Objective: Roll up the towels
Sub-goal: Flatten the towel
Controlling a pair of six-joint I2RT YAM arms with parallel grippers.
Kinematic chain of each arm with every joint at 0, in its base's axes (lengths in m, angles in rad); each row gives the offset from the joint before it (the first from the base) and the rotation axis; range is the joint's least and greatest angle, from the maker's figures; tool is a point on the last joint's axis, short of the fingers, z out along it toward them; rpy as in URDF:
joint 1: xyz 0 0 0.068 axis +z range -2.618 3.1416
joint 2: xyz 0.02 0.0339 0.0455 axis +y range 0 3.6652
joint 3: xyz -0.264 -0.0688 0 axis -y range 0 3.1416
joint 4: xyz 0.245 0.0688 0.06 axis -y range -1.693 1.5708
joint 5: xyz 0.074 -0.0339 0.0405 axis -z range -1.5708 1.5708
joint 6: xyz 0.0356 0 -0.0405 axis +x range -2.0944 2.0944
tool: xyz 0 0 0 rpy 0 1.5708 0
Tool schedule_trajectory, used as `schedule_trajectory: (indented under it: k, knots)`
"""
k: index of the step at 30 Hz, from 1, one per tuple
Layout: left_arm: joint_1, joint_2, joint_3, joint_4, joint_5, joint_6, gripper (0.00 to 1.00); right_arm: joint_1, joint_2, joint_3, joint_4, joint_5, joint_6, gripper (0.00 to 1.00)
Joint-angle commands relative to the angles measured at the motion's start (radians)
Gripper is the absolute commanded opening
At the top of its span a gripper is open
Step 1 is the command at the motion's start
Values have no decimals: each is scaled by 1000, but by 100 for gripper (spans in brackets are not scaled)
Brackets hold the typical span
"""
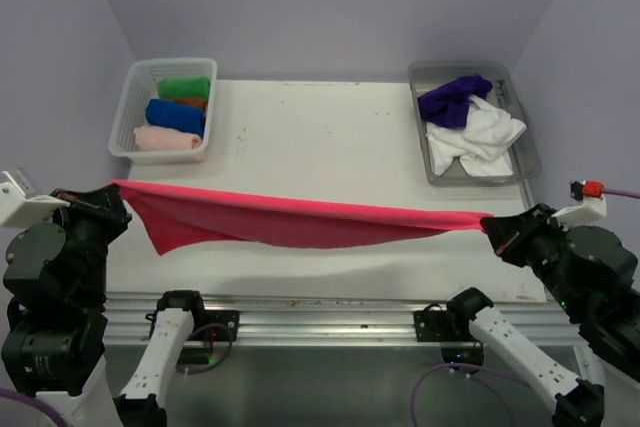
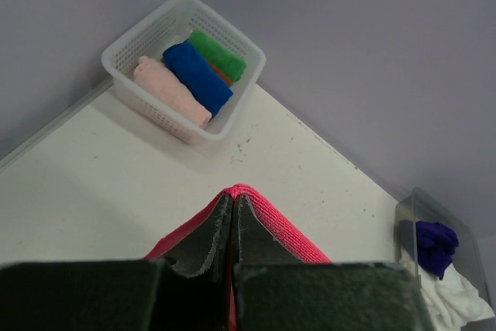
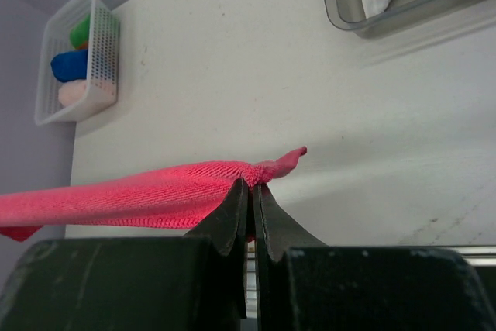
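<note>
Tabletop (image 1: 320, 137): left tool (image 1: 118, 195), right tool (image 1: 490, 224) pinch pink towel (image 1: 290, 222).

Orange towel (image 1: 190, 103) — mostly hidden under green towel (image 1: 184, 87).

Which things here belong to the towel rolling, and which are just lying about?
Job: hot pink towel held by left gripper and right gripper; purple towel; white towel; green towel; blue towel; pale pink towel; basket; tray.
Lying about: nothing.
</note>
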Motion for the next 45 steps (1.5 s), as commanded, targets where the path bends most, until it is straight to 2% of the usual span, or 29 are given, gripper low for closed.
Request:
schedule_trajectory:
  k: [1, 5, 8, 13, 15, 16, 17, 19, 21, 26, 30, 36, 45]
  knots:
    - [-4, 54, -31, -22, -103, -15, 0, -4, 74, 6, 41, -2, 12, 0]
    - [-5, 128, -123, 9, -85, 13, 0, -2, 177, 0, 99, 32, -26, 0]
    - [-4, 237, -213, 70, -65, 42, 0, -4, 302, -38, 208, 69, -83, 0]
    - [-2, 454, -369, 285, -25, 71, 0, -19, 601, -112, 491, 64, -173, 0]
    - [6, 563, -414, 362, -5, 68, 0, -66, 706, -126, 602, 9, -195, 0]
    - [10, 600, -425, 380, 19, 63, 0, -82, 816, -123, 635, -9, -196, 0]
    - [18, 670, -432, 412, 30, 63, 0, -114, 871, -105, 661, -35, -203, 0]
    - [42, 732, -439, 425, 76, 60, 0, -132, 1027, -68, 702, -45, -216, 0]
    - [82, 786, -436, 443, 90, 65, 0, -149, 1118, -2, 719, -54, -239, 0]
    - [153, 812, -433, 462, 145, 80, 0, -191, 1322, 113, 727, -106, -265, 0]
    - [203, 811, -443, 468, 170, 83, 0, -212, 1381, 142, 750, -137, -259, 0]
    - [297, 801, -443, 476, 231, 90, 0, -241, 1386, 141, 784, -177, -235, 0]
    - [303, 820, -443, 528, 337, 79, 0, -286, 1378, 165, 784, -181, -219, 0]
